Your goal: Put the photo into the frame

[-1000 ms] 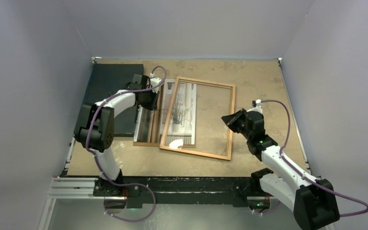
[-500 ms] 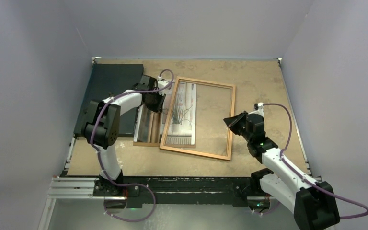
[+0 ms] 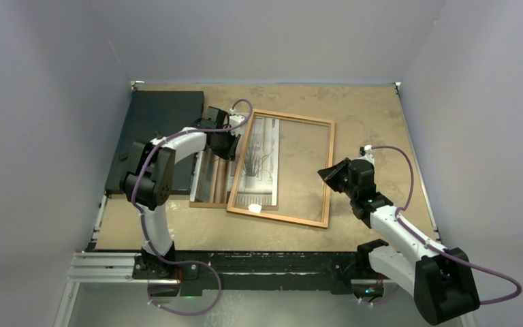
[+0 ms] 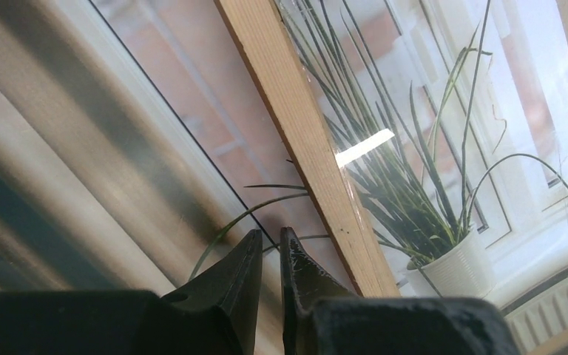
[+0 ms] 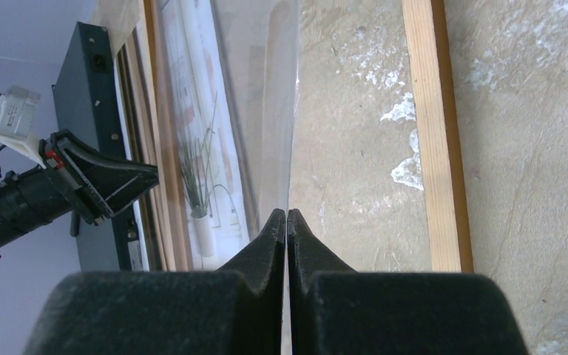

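now the left pincer (image 4: 270,240), tips narrowly parted, has slid along the photo (image 4: 429,185) toward the frame (image 4: 296,126), likely nudging it under; right pincer (image 5: 287,216) seemingly clamps the glass pane (image 5: 266,111).

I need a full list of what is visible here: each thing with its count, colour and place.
frame: one, orange-brown wood, mid-table, slightly turned
photo: one, green plant print, partly under the frame's left border
glass pane: one, clear, over the frame's opening
box: one, dark grey-black, table's far left
table: one, tan
left gripper: one, black, fingers nearly closed at the photo
right gripper: one, black, shut on the glass pane's edge
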`<control>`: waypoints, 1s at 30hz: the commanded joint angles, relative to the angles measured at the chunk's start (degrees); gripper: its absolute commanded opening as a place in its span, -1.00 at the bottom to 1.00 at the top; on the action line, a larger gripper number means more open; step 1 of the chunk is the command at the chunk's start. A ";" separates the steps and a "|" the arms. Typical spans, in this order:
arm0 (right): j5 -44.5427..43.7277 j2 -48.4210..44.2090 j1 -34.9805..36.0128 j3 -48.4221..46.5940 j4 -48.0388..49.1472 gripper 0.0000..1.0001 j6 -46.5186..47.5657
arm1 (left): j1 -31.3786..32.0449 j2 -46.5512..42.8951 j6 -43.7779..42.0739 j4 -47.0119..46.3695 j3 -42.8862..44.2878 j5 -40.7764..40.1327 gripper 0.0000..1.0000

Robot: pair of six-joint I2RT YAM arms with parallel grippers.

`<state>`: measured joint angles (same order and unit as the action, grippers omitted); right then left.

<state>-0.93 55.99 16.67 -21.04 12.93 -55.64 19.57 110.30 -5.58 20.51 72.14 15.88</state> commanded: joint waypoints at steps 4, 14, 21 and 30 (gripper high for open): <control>2.07 -0.96 -2.18 -2.96 0.37 -1.00 2.71 | 0.82 1.31 0.13 -1.11 2.48 1.04 -0.76; 5.44 1.66 -2.34 -4.16 5.10 -1.00 5.44 | 1.34 1.88 0.21 -1.15 2.74 1.10 -0.79; 7.79 -0.07 -2.33 -2.95 12.22 -1.00 8.25 | 1.43 2.59 -0.23 -1.24 2.33 1.04 -0.89; 13.31 -1.20 -2.23 -1.64 20.18 -1.00 6.19 | 1.70 2.76 -0.14 -1.83 1.31 1.52 -0.99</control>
<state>8.54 55.44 14.33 -23.11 25.17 -48.99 20.71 111.87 -5.61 19.20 73.52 16.27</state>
